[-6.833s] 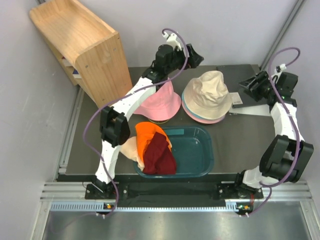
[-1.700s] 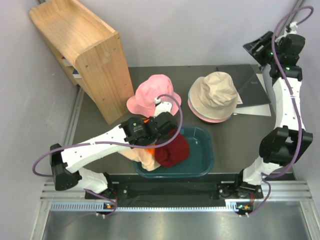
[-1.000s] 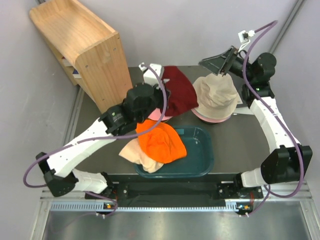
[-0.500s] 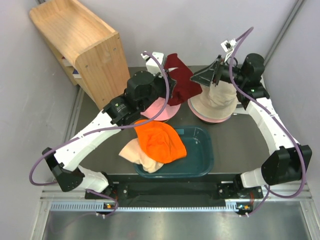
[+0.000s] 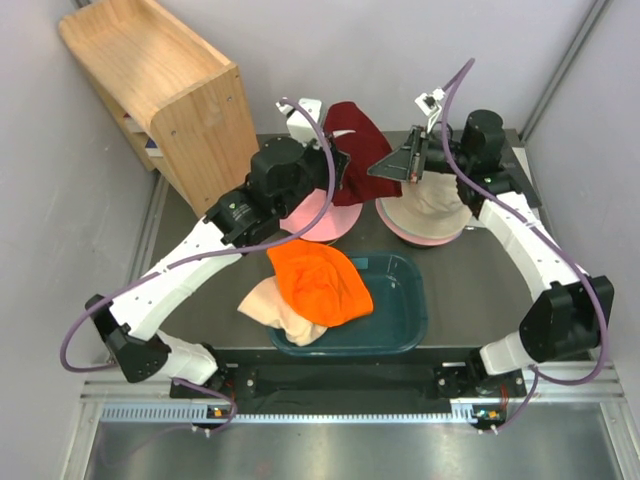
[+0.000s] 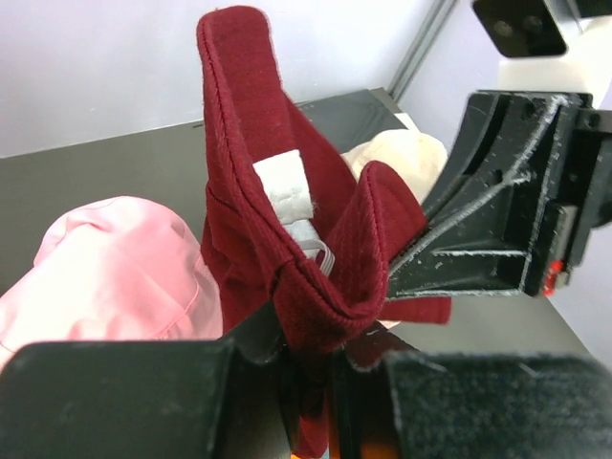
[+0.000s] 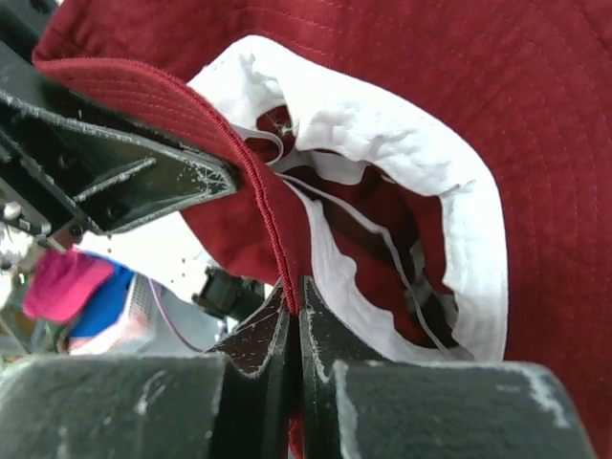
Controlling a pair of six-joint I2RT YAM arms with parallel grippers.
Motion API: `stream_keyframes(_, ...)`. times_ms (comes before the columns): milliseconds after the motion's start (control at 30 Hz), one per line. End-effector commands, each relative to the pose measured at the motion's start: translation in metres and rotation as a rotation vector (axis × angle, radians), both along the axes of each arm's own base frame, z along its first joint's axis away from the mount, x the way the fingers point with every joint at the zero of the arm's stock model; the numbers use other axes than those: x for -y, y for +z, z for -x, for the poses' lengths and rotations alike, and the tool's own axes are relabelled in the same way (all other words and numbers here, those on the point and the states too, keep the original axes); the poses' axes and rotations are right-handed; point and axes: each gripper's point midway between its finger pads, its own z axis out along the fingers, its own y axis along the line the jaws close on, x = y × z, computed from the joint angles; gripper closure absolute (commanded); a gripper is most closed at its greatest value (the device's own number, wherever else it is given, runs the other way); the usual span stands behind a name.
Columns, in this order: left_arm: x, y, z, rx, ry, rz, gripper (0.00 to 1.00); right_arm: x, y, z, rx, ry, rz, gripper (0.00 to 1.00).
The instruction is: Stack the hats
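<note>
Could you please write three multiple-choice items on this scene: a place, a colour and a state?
1. Where does the orange hat lie? A. on the shelf B. over the tub's left side C. in a gripper
2. What colour is the lifted hat? A. maroon B. pink C. teal
3. How is the right gripper? A. open B. out of view C. shut on a brim
1 B, top view shows it draped there. 2 A, both wrist views show maroon cloth. 3 C, its fingers pinch the brim.
</note>
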Motion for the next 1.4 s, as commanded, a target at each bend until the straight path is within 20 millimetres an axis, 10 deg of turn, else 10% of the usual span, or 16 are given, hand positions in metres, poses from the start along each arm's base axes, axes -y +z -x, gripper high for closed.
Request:
stream_keyframes(0, 0.0, 0.029, -0.02, 0.036, 0.084, 0.068, 1.0, 0.008, 0.028, 0.01, -0.048, -0.091, -0.056, 1.0)
stream_keyframes(200, 0.025, 0.015, -0.041, -0.043, 0.082, 0.01, 0.93, 0.03, 0.024, 0.011, -0.283, -0.23, -0.169, 1.0)
stream_keyframes(300, 0.02, 0.018, -0.046, -0.048, 0.135, 0.037, 0.55, 0.032, 0.024, 0.009, -0.31, -0.233, -0.207, 1.0)
stream_keyframes(533, -0.016, 0.041, -0.039, 0.013, 0.247, 0.088, 0.13, 0.024, 0.043, 0.001, -0.286, -0.202, -0.24, 1.0)
stream_keyframes(800, -0.062, 0.064, -0.029, 0.11, 0.382, 0.111, 0.07, 0.025, 0.054, -0.011, -0.285, -0.174, -0.276, 1.0)
stream_keyframes(1367, -0.035, 0.043, -0.039, 0.071, 0.312, 0.06, 0.06, 0.133, 0.075, -0.043, -0.188, -0.328, -0.399, 1.0)
